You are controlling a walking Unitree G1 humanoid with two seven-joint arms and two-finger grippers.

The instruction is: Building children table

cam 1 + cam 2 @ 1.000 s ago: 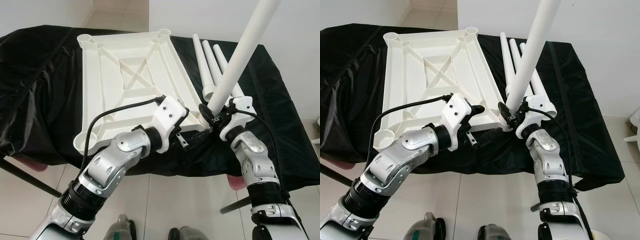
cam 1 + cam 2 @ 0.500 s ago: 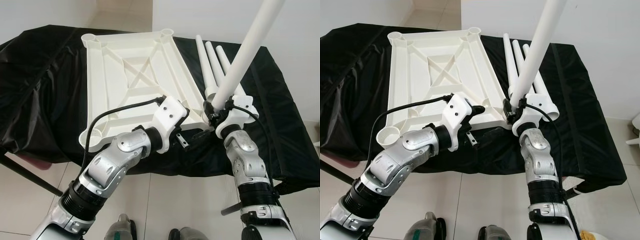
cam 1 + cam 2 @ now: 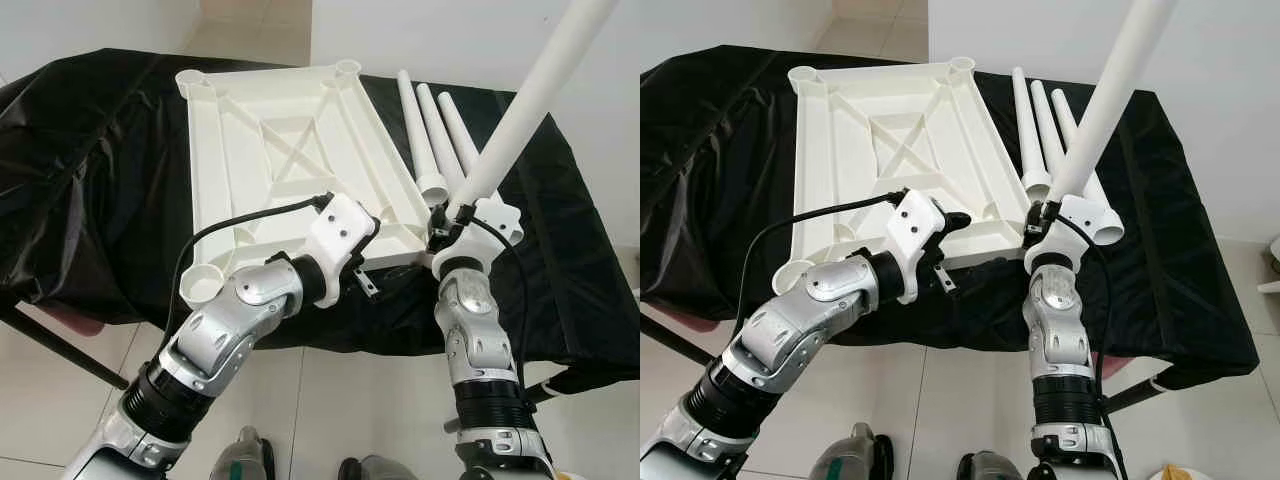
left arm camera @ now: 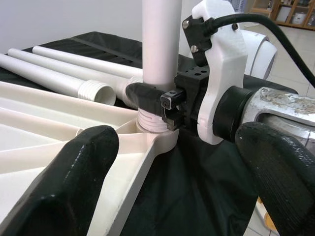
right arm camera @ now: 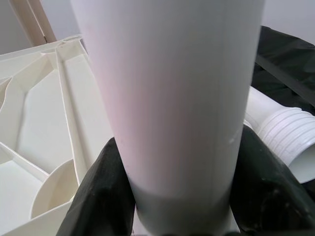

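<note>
Your left gripper hangs with fingers spread wide at the near edge of the upturned white tabletop, while at its near right corner socket your right gripper clamps the upright leg.

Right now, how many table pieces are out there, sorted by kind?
Upturned tabletop: 1
Leg held in the right gripper, standing at a corner socket: 1
Legs lying on the black cloth: 3
Total: 5
</note>
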